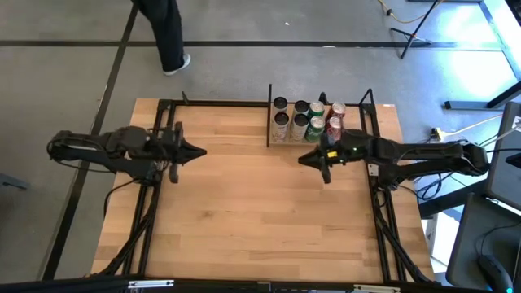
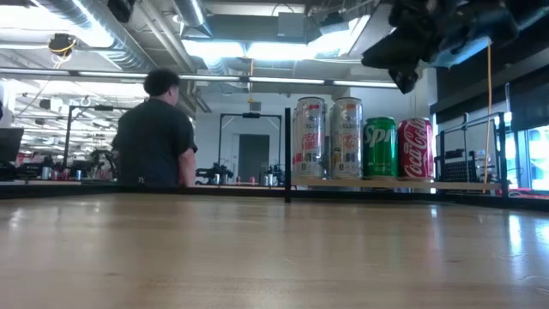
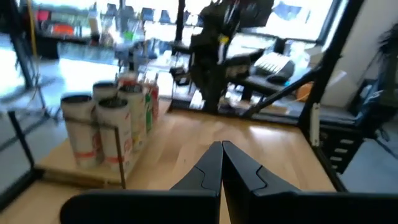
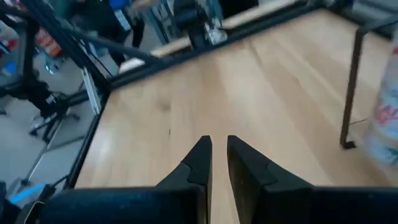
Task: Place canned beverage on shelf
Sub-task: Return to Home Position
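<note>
The shelf (image 1: 358, 118), a light board in thin black rods, stands at the table's far right. Several cans stand upright on it: silver-white ones (image 2: 310, 137), two green ones (image 2: 380, 148) and two red ones (image 2: 415, 148). They also show in the left wrist view (image 3: 99, 124). My right gripper (image 1: 303, 159) hovers above the table just in front of the shelf, empty, with a narrow gap between its fingertips (image 4: 217, 146). My left gripper (image 1: 199, 151) is shut and empty (image 3: 222, 148), above the table's left half.
A person (image 1: 167, 32) stands beyond the table's far edge and shows in the low view (image 2: 154, 137). A black frame runs along the table's far edge and sides (image 1: 220, 103). The shelf's black corner post (image 4: 351, 87) stands close to my right gripper.
</note>
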Available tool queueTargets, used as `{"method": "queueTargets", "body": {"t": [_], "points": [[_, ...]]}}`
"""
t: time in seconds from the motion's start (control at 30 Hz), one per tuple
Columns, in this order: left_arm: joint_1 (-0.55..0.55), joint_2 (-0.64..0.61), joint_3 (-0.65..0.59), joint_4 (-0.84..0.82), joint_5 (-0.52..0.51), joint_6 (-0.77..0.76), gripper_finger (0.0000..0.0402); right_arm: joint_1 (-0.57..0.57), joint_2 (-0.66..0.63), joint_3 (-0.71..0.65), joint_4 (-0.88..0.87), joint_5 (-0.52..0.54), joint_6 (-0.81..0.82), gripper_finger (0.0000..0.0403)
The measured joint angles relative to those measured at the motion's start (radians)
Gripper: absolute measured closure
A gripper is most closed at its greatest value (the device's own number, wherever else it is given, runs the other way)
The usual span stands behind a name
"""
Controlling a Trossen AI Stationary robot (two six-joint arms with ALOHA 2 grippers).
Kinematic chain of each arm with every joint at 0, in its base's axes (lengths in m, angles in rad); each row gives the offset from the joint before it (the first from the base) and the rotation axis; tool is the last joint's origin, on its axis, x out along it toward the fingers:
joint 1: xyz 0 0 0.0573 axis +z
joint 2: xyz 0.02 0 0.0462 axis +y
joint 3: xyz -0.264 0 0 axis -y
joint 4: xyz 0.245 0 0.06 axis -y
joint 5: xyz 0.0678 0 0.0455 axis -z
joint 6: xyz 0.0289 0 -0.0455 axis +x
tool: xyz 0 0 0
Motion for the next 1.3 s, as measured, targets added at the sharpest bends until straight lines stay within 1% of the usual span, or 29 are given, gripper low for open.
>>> {"method": "queueTargets", "body": {"t": [0.1,0.2,0.37,0.47,0.6,0.73,0.83,0.93,1.03,1.17,1.23,1.3], "points": [[-0.028,-0.051,-0.014,0.012,0.000,0.034,0.0401,0.000,-0.068,-0.073,0.064,0.035,-0.001,0.0363],[-0.051,-0.111,-0.065,0.030,-0.001,0.048,0.0401,0.000,-0.141,-0.157,0.113,0.084,0.016,0.0363],[-0.063,-0.244,-0.177,0.047,-0.004,0.044,0.0401,0.000,-0.271,-0.258,0.176,0.091,0.021,0.0363],[-0.063,-0.309,-0.223,-0.010,-0.012,0.034,0.0401,0.000,-0.352,-0.297,0.183,0.106,0.019,0.0363],[-0.063,-0.348,-0.260,-0.013,-0.014,0.023,0.0401,0.000,-0.467,-0.355,0.191,0.172,-0.001,0.0363],[-0.063,-0.359,-0.277,-0.012,0.041,0.102,0.0401,0.000,-0.581,-0.431,0.218,0.189,-0.025,0.0363],[-0.063,-0.373,-0.289,-0.010,0.071,0.129,0.0402,0.000,-0.680,-0.472,0.204,0.189,-0.032,0.0363],[-0.063,-0.400,-0.312,-0.009,0.075,0.126,0.0402,0.000,-0.765,-0.502,0.178,0.189,-0.035,0.0363],[-0.063,-0.445,-0.348,0.018,0.075,0.126,0.0402,0.000,-0.846,-0.524,0.123,0.189,-0.034,0.0363],[-0.063,-0.529,-0.386,0.028,0.075,0.120,0.0401,0.000,-0.945,-0.535,0.008,0.189,-0.013,0.0363],[-0.063,-0.565,-0.393,0.006,0.075,0.116,0.0402,0.000,-0.969,-0.534,-0.021,0.189,-0.008,0.0363],[-0.062,-0.562,-0.395,-0.007,0.072,0.111,0.0402,0.000,-0.967,-0.534,-0.025,0.189,-0.008,0.0363]]}}
